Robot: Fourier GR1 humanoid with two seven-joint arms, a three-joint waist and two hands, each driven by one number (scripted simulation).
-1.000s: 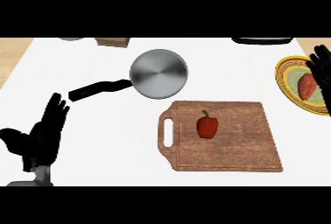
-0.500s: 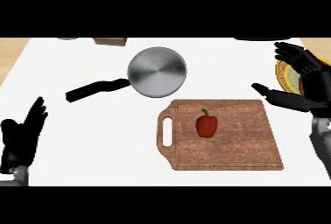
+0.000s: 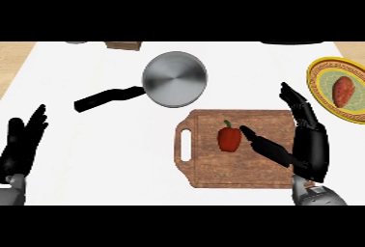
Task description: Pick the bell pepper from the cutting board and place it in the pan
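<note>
On the wooden cutting board (image 3: 242, 166), the red bell pepper (image 3: 229, 139) is lying ungrasped, so picking and placing are both remaining. The right hand (image 3: 303, 144) is hovering just beside it, fingers (image 3: 294, 102) released and spread, thumb nearly touching it. The steel pan (image 3: 175, 79) is sitting clear, up-left on the desk (image 3: 107, 144). A plate (image 3: 321, 77) holding a sweet potato (image 3: 345, 90) is lying aside; the left hand (image 3: 21, 144) is resting open.

Lighting's bright and even, the white surface (image 3: 107, 144) nearly blown out with hardly any shadows on it. The round silver metal pan (image 3: 175, 78), upper middle, has a soft radial sheen but no hard glare. Both black hands read as dark shapes with faint highlights.
</note>
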